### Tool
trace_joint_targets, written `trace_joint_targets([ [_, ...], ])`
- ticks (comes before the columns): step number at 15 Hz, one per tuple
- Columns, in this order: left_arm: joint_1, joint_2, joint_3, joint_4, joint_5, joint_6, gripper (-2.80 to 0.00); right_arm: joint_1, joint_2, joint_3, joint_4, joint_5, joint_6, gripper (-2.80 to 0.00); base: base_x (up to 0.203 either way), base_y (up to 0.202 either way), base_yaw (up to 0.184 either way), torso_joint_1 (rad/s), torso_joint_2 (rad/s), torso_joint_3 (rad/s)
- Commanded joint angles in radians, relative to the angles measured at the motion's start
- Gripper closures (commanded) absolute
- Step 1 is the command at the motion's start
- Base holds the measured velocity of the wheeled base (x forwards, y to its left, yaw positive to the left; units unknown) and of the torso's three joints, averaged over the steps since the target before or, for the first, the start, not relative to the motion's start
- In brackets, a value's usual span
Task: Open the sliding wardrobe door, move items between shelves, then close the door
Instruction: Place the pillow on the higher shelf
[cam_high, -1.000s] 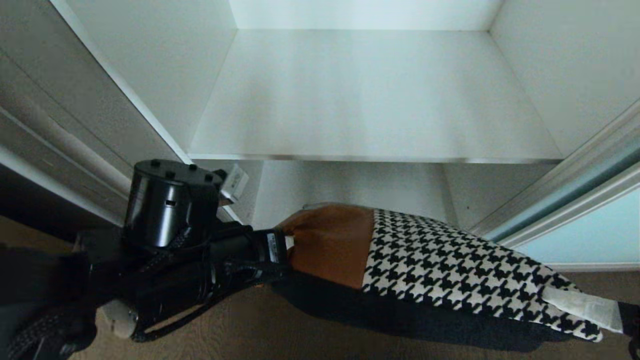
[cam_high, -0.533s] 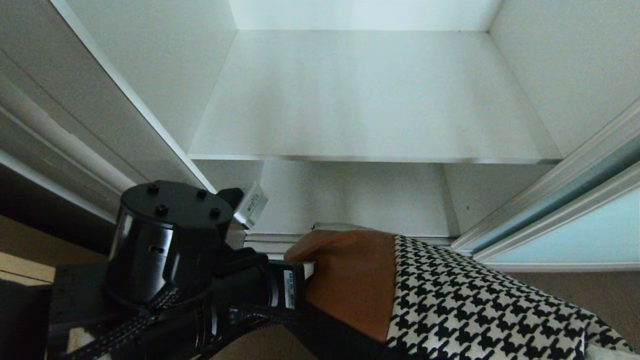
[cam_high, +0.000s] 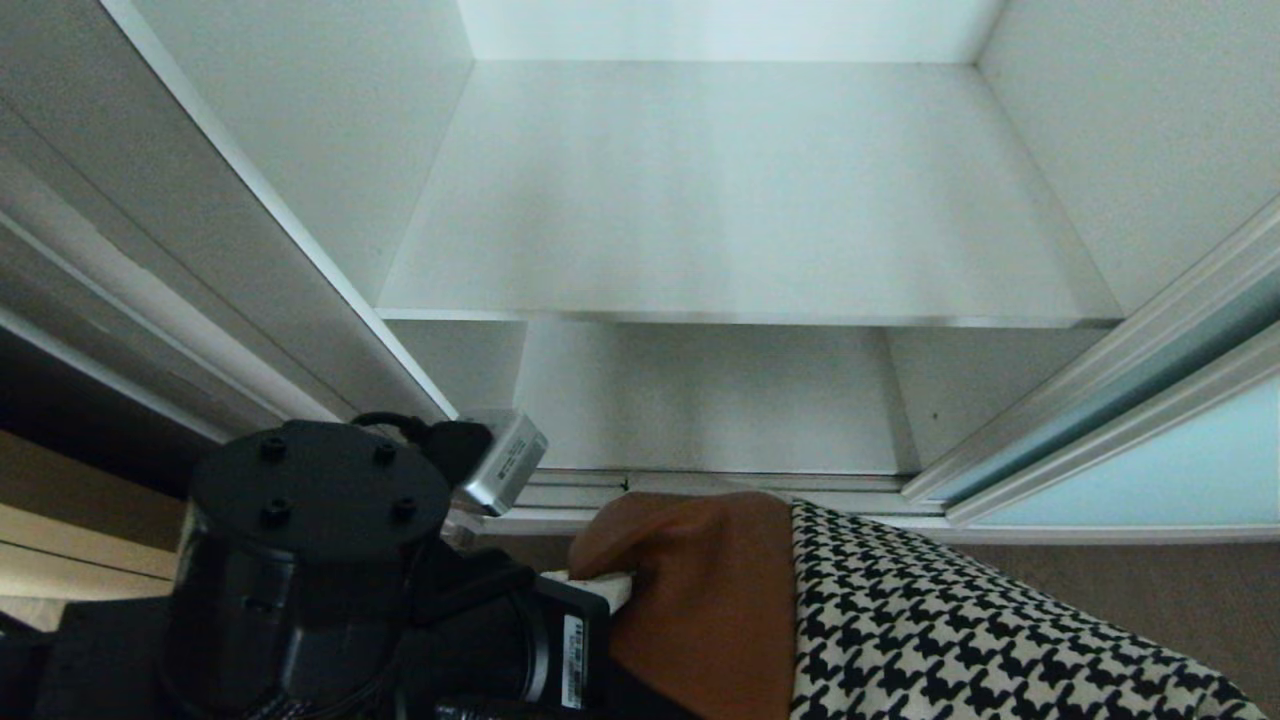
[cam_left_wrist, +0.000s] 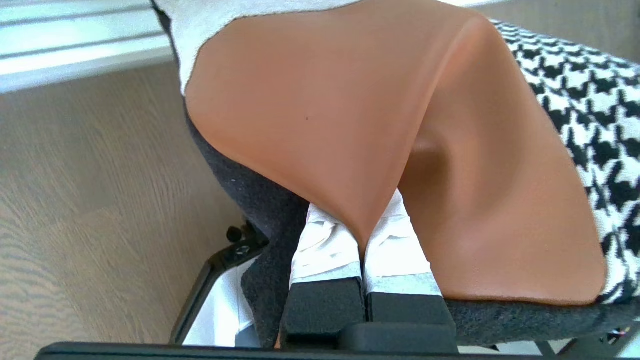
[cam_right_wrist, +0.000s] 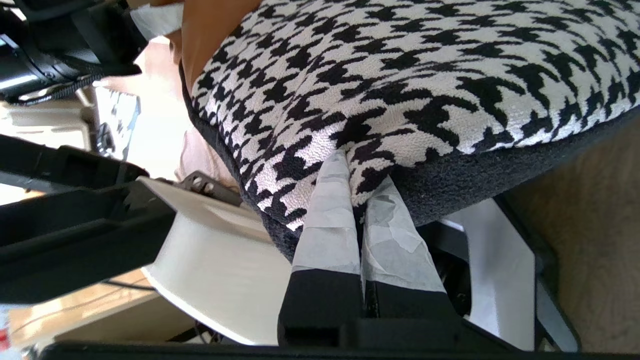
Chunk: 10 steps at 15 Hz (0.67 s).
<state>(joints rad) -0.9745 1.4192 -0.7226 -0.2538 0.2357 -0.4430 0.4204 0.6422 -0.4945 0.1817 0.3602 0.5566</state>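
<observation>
The cushion (cam_high: 880, 630), tan leather at one end and black-and-white houndstooth at the other, hangs in the air in front of the wardrobe opening, below the front edge of the bare white shelf (cam_high: 740, 200). My left gripper (cam_high: 612, 588) is shut on a fold of the leather end (cam_left_wrist: 325, 100), its taped fingers (cam_left_wrist: 325, 240) pinching it. My right gripper (cam_right_wrist: 360, 180), outside the head view, is shut on the houndstooth end (cam_right_wrist: 400, 75) at the seam with the black underside. The sliding wardrobe door (cam_high: 1180, 460), pale blue glass, stands pushed to the right.
The wardrobe's white side walls (cam_high: 330, 150) flank the shelf, with a lower compartment (cam_high: 700, 400) and the floor track (cam_high: 720, 490) beneath. Wooden floor (cam_left_wrist: 75, 175) lies under the cushion. My own white base (cam_right_wrist: 215, 270) sits close under the right gripper.
Both arms have carried the cushion lower in the head view and nearer to me. Its right end and the right gripper have left that view. The wardrobe has not shifted.
</observation>
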Motion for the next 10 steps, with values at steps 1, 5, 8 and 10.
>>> trace_joint_targets([
  [1,-0.001,-0.020,0.003,-0.003,0.005,-0.002,0.00,0.003,0.009,0.008,0.000,0.021,0.005,0.00,0.000,0.000,0.000,0.000,0.00,0.000],
  [5,-0.002,-0.013,0.008,-0.004,0.023,-0.003,0.00,0.001,0.011,0.011,-0.010,0.031,0.066,0.00,0.000,0.000,0.000,0.000,0.00,0.000],
  [8,-0.003,-0.004,-0.001,-0.025,0.023,-0.002,0.00,0.001,0.018,0.015,-0.008,0.031,0.069,0.00,0.000,0.000,0.000,0.000,0.00,0.000],
  [10,-0.005,0.025,0.006,-0.028,0.026,-0.003,0.00,0.001,0.031,0.005,-0.008,0.029,0.088,0.00,0.000,0.000,0.000,0.000,0.00,0.000],
])
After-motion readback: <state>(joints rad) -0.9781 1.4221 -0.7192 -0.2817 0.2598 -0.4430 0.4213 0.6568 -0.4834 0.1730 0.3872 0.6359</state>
